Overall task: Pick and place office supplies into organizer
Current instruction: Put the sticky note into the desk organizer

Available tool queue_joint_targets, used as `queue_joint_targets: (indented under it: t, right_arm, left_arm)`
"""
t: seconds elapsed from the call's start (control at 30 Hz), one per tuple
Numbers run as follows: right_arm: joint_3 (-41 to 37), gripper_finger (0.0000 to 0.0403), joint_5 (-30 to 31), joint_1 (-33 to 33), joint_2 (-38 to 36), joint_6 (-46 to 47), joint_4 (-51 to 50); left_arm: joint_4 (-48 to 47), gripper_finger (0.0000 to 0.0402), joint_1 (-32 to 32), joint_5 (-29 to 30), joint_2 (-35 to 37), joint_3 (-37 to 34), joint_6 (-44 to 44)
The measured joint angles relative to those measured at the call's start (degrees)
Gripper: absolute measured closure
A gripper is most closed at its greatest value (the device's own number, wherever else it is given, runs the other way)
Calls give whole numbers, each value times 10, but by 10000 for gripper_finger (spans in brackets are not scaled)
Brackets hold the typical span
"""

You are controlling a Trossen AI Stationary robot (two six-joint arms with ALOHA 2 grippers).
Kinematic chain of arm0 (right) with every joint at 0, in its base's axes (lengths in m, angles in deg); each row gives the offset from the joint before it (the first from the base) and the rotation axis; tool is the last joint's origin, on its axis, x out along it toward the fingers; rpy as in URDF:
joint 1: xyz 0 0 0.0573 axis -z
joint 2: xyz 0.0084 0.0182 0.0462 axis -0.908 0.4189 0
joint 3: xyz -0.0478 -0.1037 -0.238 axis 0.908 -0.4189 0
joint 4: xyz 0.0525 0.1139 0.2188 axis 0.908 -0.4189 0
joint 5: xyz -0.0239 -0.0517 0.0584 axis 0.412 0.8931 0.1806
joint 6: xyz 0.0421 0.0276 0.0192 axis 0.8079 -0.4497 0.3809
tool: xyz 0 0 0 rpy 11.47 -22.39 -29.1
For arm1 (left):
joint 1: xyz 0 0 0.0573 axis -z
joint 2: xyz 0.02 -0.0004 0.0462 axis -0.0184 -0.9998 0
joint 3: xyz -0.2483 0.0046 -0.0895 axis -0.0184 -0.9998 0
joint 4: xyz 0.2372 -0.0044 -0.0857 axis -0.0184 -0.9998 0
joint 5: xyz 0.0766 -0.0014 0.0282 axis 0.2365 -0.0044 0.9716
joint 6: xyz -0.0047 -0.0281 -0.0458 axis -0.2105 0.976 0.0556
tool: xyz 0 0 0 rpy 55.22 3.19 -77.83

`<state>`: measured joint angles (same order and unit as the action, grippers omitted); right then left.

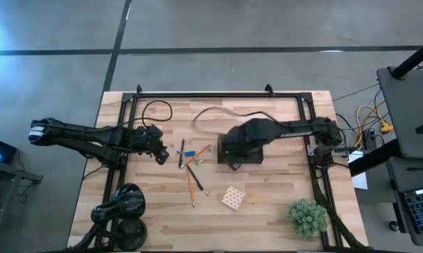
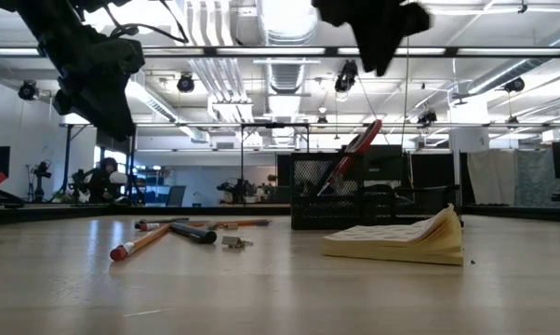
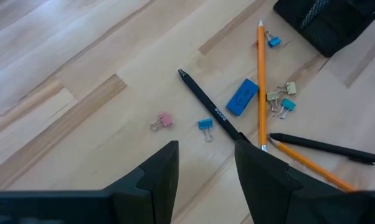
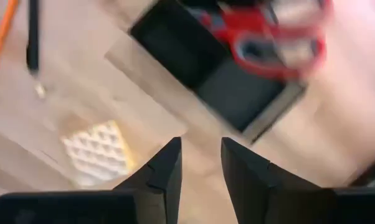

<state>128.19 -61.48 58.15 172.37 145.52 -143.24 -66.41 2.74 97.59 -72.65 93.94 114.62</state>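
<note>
Grey concrete floor surrounds the wooden table [image 1: 268,218] in the high view. I see the organizer [image 1: 241,150] mid-table, largely covered by my right arm, whose gripper [image 1: 232,154] hangs directly above it. I judge this the move away after a drop into the box. My left gripper [image 1: 157,149] waits over the table's left part, just beside the loose pencils and pens [image 1: 192,169]. The note pad [image 1: 232,198] lies apart, nearer the front edge, with the green plant ball [image 1: 307,216] toward the right front corner.

From the low view, the red-handled scissors [image 2: 354,149] stand tilted in the organizer [image 2: 340,200], handles up, leaning on its wall; I judge them delivered. The note pad [image 2: 396,240] rests flat in front, and an orange pencil [image 2: 145,242] lies off to the side on bare wood, not yet collected.

Through the left wrist view, the fingers [image 3: 156,180] stand parted and hold nothing, aimed down at a black pen [image 3: 212,113], a blue eraser-like piece [image 3: 242,96] and small binder clips [image 3: 205,124]. That pose suits a next pick.

Through the right wrist view, the fingers [image 4: 162,171] are parted and empty above the organizer [image 4: 194,59], the scissors [image 4: 268,40] already inside one compartment.
</note>
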Motion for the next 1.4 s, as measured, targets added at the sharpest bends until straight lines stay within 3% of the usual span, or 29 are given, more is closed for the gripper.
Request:
queue_joint_targets:
  t: [0.1, 0.2, 0.43, 0.6, 0.73, 0.83, 1.1, 1.23, 1.4]
  right_arm:
    - [-42, 298, -60, -14, -23, 120, 0]
    - [-88, 293, -141, -36, -32, 129, 18]
    - [-154, 297, -187, -102, -34, 108, 209]
    - [-179, 304, -181, -119, -21, 177, 217]
    - [-197, 318, -180, -134, -25, 200, 299]
    - [-212, 336, -174, -136, -30, 226, 331]
    - [-314, 390, -109, -138, -85, 268, 350]
    - [-404, 394, -80, -136, -140, 269, 414]
    - [-510, 394, -46, -141, -195, 310, 515]
  left_arm:
    - [9, 259, 0, 0, -1, 0, -1]
    - [13, 259, 0, -13, -5, 0, -4]
    - [21, 259, 0, -92, -21, 0, -35]
    - [86, 259, 1, -194, -43, 0, -81]
    - [165, 259, 13, -241, -64, 0, -107]
    - [224, 259, 39, -234, -75, 0, -103]
    - [362, 259, 152, -128, -129, 0, -22]
    - [435, 259, 197, -89, -186, 0, 21]
    - [583, 284, 238, -87, -275, 2, 62]
